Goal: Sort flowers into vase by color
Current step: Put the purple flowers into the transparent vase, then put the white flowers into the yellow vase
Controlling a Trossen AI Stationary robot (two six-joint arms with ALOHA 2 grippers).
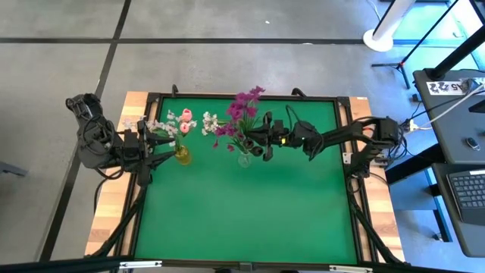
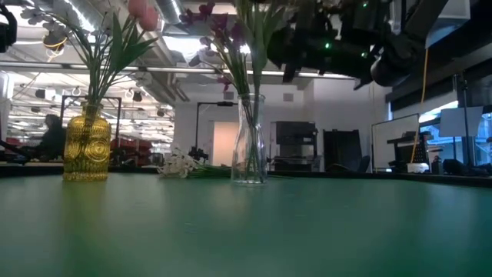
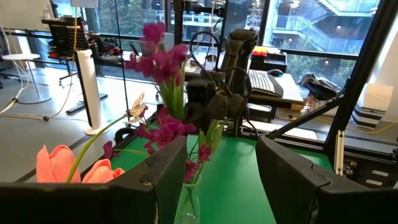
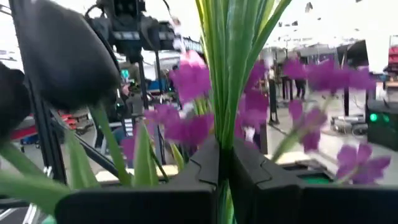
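High view: magenta-purple flowers (image 1: 244, 114) in clear vase (image 1: 245, 159)

A yellow vase (image 2: 86, 148) is standing on the green table (image 2: 246, 231) at the left, holding green stems and a pale pink bloom (image 2: 142, 11). To its right a clear glass vase (image 2: 249, 140) is holding stems with magenta-purple flowers (image 2: 217, 31). Between them, farther back, a white sprig (image 2: 178, 164) is lying flat. A dark robot arm (image 2: 346, 42) is hanging above the clear vase at the upper right.
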